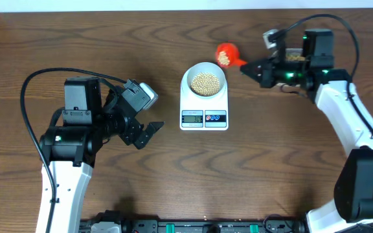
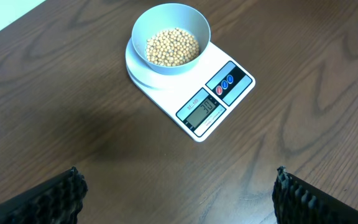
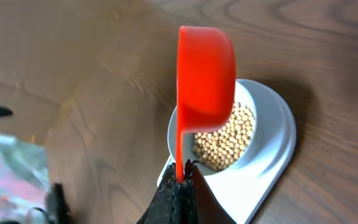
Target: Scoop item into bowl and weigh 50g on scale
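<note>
Beans [image 1: 204, 83] are sitting in the bowl [image 1: 185, 81] on the scale [image 1: 222, 103], just ahead of the right gripper [image 1: 254, 68], whose jaws are clamping the handle of a red scoop [image 1: 226, 54] carrying more. Topping up toward the target seems to be in hand, calling next for a slow tip over the rim. That scoop's long axis is running out from the fingertips, cup leading toward the bowl; the left gripper [image 1: 149, 133] is hanging with jaws wide apart, the scale well ahead.
</note>
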You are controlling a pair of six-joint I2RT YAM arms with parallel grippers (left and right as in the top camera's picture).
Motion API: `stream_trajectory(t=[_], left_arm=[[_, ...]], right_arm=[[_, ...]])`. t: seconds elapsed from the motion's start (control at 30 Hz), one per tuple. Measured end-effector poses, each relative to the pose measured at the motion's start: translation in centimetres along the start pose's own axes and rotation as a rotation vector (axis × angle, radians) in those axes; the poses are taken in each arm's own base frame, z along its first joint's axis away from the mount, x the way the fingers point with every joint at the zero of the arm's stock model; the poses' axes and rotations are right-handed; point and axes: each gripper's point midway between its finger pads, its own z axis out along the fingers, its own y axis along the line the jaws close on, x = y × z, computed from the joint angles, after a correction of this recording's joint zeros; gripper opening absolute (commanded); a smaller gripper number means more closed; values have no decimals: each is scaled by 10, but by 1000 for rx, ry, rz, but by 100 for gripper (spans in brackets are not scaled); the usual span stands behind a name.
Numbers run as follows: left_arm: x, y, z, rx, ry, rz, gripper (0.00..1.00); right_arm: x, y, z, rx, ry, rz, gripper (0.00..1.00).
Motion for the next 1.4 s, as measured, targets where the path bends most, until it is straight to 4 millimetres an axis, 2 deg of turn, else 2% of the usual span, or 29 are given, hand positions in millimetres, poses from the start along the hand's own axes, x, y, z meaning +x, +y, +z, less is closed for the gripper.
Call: stream_trajectory(t=[0.27, 0.47, 0.77, 1.4], left_arm=[[0, 0, 0, 0, 0, 0, 98], [0, 0, 0, 0, 0, 0, 98], [0, 0, 0, 0, 0, 0, 98], [0, 0, 0, 0, 0, 0, 98]], right_arm=[[16, 6, 39, 146, 92, -265, 1], [22, -3, 51, 281, 145, -419, 1], [21, -13, 49, 360, 166, -485, 1], [21, -12, 51, 365, 177, -535, 1]])
